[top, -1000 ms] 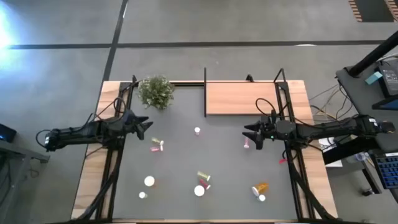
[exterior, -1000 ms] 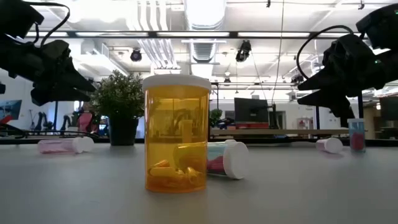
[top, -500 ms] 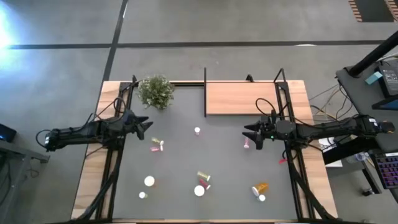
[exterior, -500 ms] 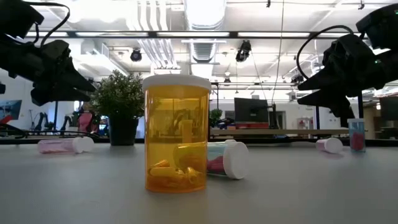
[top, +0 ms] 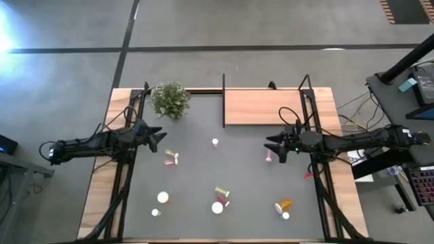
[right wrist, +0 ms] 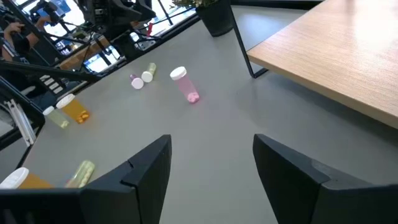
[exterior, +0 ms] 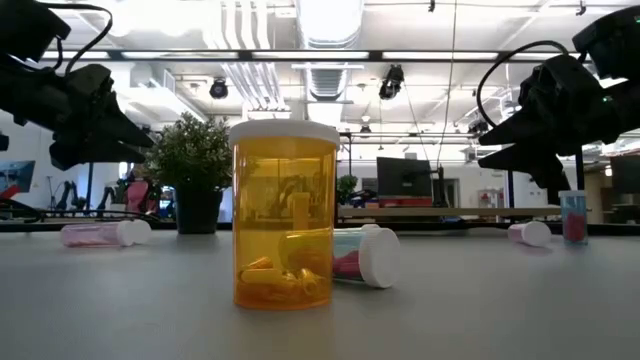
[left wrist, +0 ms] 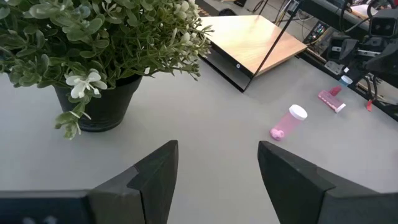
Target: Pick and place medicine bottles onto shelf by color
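- A dark grey tabletop [top: 224, 169] stands on a concrete floor, a potted plant [top: 169, 99] at its far left corner.
- The medicine bottles [top: 218, 200] lie scattered mid-tabletop and toward the near edge; the shelf [top: 261, 107] sits at the far right corner, bare.
- The left gripper [top: 158, 137] and right gripper [top: 272, 146] reach level inward from the side edges, fingers parted, holding nothing.

From above, the medicine bottles [top: 217, 207] near six o'clock are small, but their colours can be told apart. At table height, the orange bottle [exterior: 284, 214] hides part of one lying behind it, possibly pink-filled.
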